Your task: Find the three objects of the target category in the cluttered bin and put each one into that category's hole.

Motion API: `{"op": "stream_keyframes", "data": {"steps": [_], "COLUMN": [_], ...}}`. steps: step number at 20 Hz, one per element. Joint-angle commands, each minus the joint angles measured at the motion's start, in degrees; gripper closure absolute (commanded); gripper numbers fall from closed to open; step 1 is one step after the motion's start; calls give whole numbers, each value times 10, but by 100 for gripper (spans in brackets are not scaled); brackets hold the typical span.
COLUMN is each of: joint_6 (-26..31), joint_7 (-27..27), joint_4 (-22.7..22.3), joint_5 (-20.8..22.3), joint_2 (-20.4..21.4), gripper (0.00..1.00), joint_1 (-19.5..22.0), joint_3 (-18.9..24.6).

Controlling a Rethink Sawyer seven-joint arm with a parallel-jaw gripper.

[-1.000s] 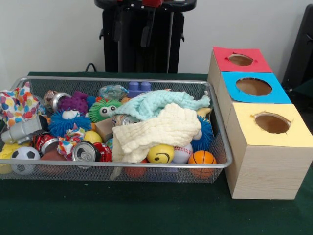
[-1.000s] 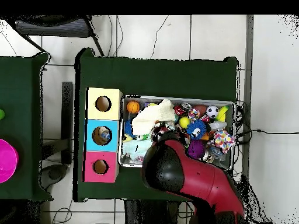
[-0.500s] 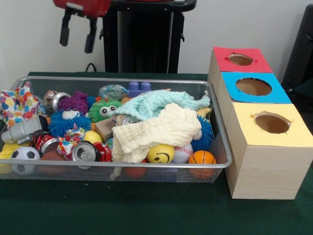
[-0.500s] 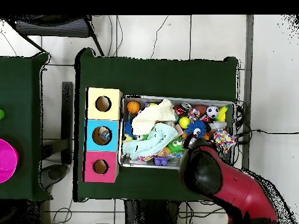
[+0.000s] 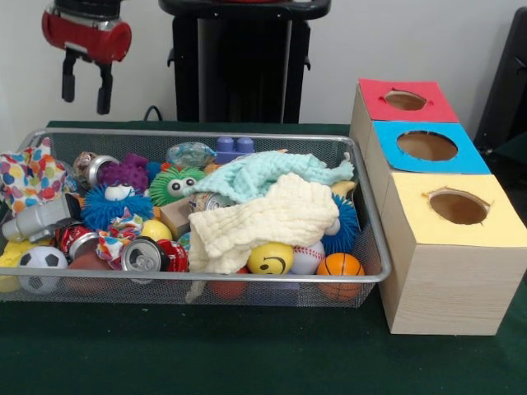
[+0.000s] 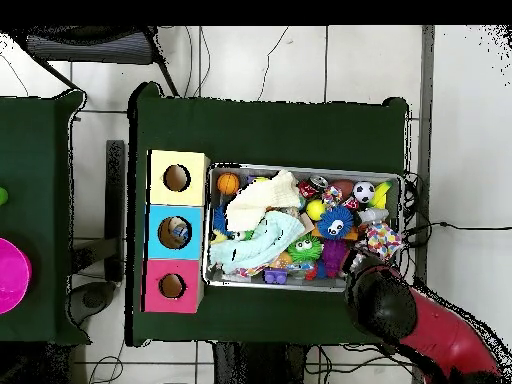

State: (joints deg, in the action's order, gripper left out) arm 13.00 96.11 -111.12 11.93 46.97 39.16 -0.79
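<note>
Front view: wire-mesh bin (image 5: 372,247) of soft cloths, round balls; jaws parted, empty, above.

Front view: low, close, facing the silver wire-mesh bin (image 5: 362,271) across the dark green surface (image 5: 247,362). Overhead view: high, straight down, farther off. Shared: bin (image 6: 400,180) and surface (image 6: 270,130).

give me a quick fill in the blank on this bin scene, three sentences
The box beside the wire mesh bin has three holes; the middle hole's surround is coloured ____.
The cream waffle-knit cloth lies partly over the pale ____ cloth.
The orange ball in the bin's corner is patterned like a ____.

Missing words: blue; green; basketball
</note>
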Motion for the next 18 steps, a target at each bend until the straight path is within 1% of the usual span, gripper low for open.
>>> {"op": "stream_keyframes", "data": {"steps": [1,3,4,6,8,10,14,18], "joint_6": [-77,-92,-95,-114,-117,-111,-78,-46], "joint_7": [0,8,11,22,24,23,12,7], "joint_4": [32,32,32,33,43,58,77,82], "joint_5": [65,76,79,91,100,103,106,102], "joint_2": [-103,-110,-106,-107,-103,-94,-73,-56], "gripper": [0,0,0,0,0,0,0,0], "joint_1": [38,42,45,39,26,11,9,6], "joint_3": [96,100,103,93,80,63,64,68]}}
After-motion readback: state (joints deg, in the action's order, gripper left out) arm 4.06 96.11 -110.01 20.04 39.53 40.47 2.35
